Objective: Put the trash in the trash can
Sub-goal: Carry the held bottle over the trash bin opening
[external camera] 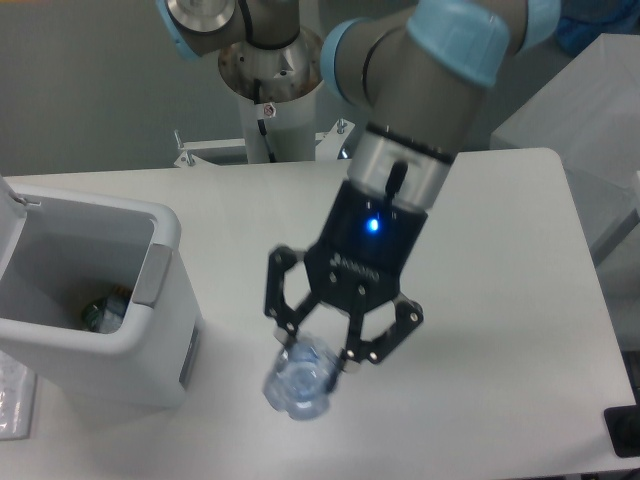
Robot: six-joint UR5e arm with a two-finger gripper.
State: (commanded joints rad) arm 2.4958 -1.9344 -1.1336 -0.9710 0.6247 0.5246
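My gripper (318, 358) hangs above the table's front middle, shut on a clear flattened plastic bottle (298, 381) that points bottom-first toward the camera. The bottle's cap end is hidden between the fingers. The trash can (95, 305), a white boxy bin with a grey handle panel, stands open at the left edge of the table, well to the left of the gripper. Some greenish clutter (105, 311) lies at its bottom. No crumpled wrapper shows on the table.
The arm's base column (270, 90) rises behind the table's far edge. A clear plastic item (12, 400) lies at the far left beside the bin. A dark object (625, 430) sits at the table's front right corner.
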